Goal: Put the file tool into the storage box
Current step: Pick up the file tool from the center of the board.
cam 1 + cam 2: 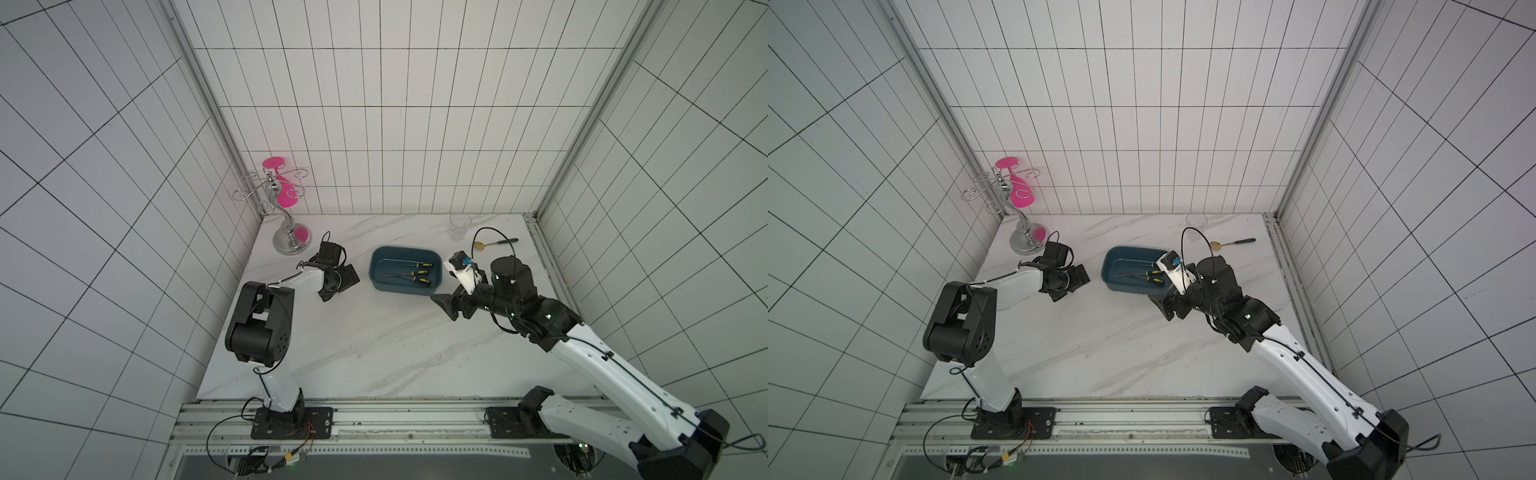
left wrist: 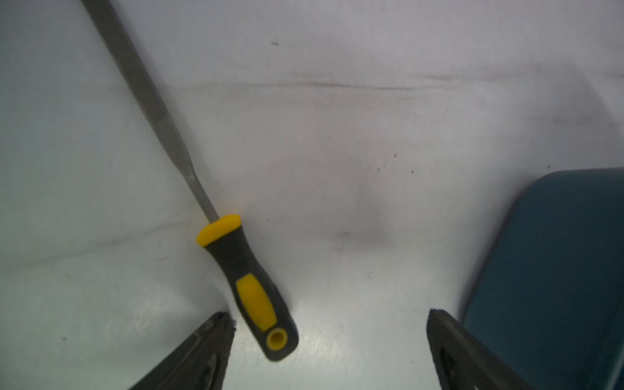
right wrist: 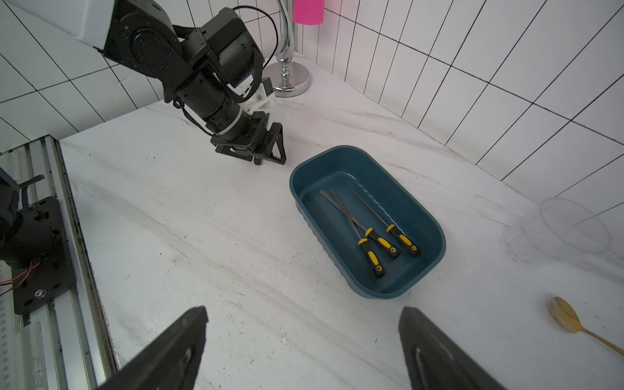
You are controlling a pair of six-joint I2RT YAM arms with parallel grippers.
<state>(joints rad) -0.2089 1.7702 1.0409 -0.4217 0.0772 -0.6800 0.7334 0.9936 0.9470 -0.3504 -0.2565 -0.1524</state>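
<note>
One file [image 2: 250, 293] is not in the box yet: it lies flat on the table [image 1: 374, 340], right under the left claw [image 2: 329, 315]. That claw is spread wide and grips nothing. In the left wrist view the file's black-and-yellow handle end sits between the two fingers [image 2: 209, 347], close to one and well off the other. The grey blade runs on away from the claw, so the long axis lies roughly across the closing line. That looks good for a pinch on the handle, but the claw seems off-centre and probably wants a small sideways shift toward the handle first. The box [image 2: 557, 270] is just beside the opposite finger, so the carry should be short. The top views hide this file under the claw. Three other files [image 3: 374, 236] lie lengthwise in the box, handles at the same end. The right claw [image 3: 304, 309] is also spread wide and empty, hovering on the far side of the box from the loose file. The left arm is clearly nearer, so the pick looks like its job
</note>
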